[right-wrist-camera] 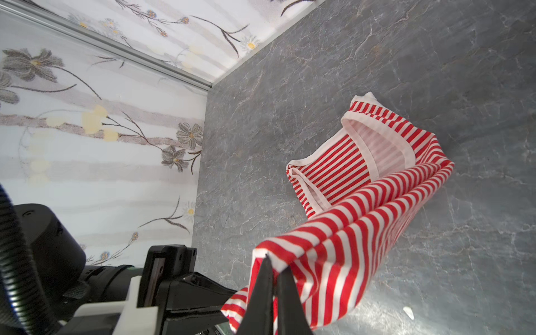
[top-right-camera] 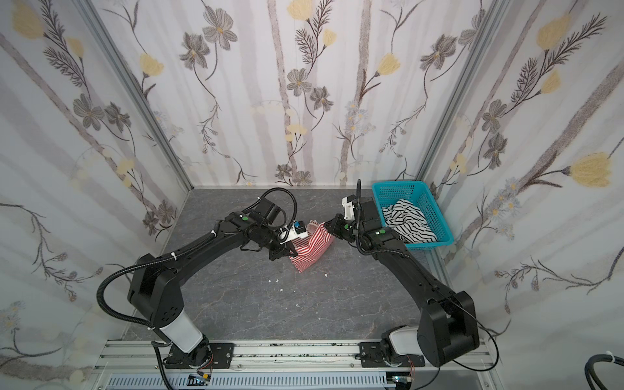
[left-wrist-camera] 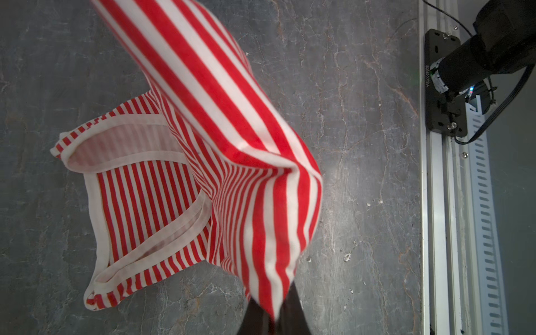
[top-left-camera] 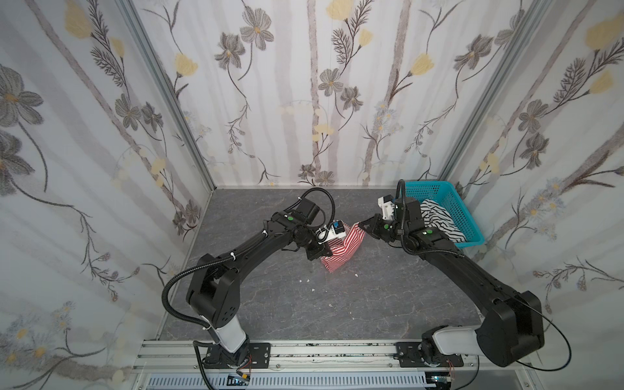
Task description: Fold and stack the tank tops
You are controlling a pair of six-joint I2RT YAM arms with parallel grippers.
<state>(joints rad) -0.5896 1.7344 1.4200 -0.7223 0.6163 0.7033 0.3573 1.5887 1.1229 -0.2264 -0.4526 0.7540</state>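
Your two arms hold the red-and-white tank top (top-left-camera: 341, 250) between them over the middle of the grey, stone-patterned table (top-left-camera: 304, 304). The left gripper (left-wrist-camera: 274, 312) has its fingers clamped together on one pinch of the striped cloth. The right gripper (right-wrist-camera: 275, 268) has its fingers clamped on another pinch. The cloth between the two grips is lifted off the table, while the end with the white-trimmed straps and neckline lies flat on it.

In both top views a teal basket (top-right-camera: 398, 185) of perforated plastic stands at the far right corner of the table, just behind the right arm. In it lies the black-and-white tank top (top-right-camera: 408, 219), crumpled and filling much of the basket. The two tops are well apart.

In the left wrist view, a black base plate (left-wrist-camera: 443, 87) bolted to the metal rail carries one line of small pale lettering along its edge, too small to read. A few white specks (top-left-camera: 313, 289) lie on the table near the red top
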